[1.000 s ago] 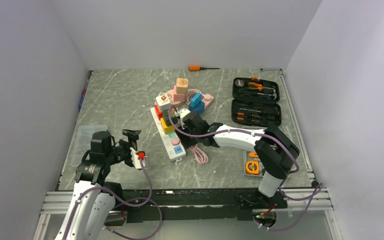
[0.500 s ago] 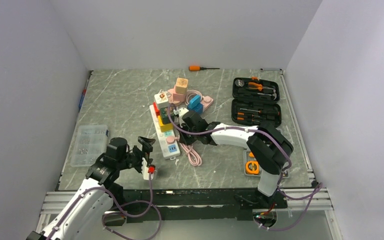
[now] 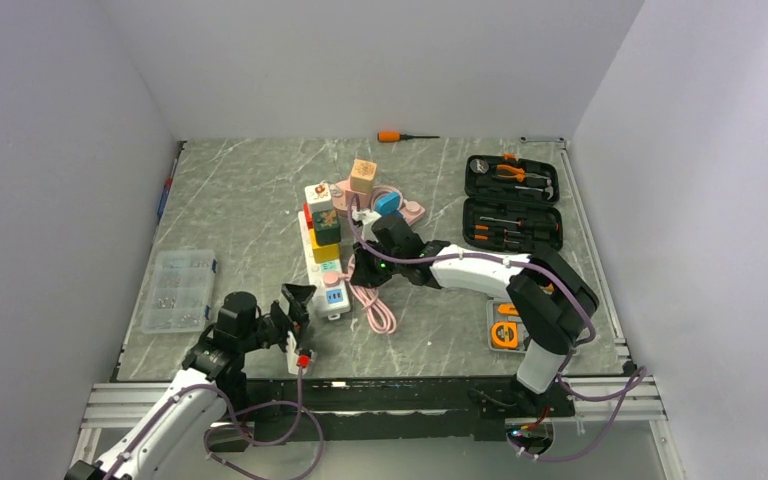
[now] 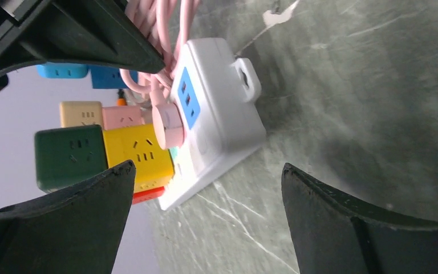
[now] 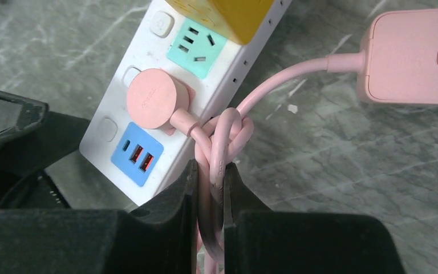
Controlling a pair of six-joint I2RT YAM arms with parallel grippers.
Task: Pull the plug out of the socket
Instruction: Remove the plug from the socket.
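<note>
One hold only: right gripper [image 5: 211, 177] clamps pink cable [image 5: 279, 77]; left gripper [image 4: 206, 168] spread, empty.
Risk: unheld power strip [image 5: 122, 123] drags along with seated pink plug [image 5: 154, 98].

Hidden or cropped
Cropped in the right wrist view: yellow adapter [image 5: 228, 14] at the top edge, pink box [image 5: 410, 54] at the right. Lost between the fingers [image 5: 165, 228]: pink cable [image 5: 217, 165] (lower run unseen). Slightly covered in the left wrist view: green adapter [image 4: 68, 154]. Too small overhead: organiser box [image 3: 177, 290] contents.
</note>
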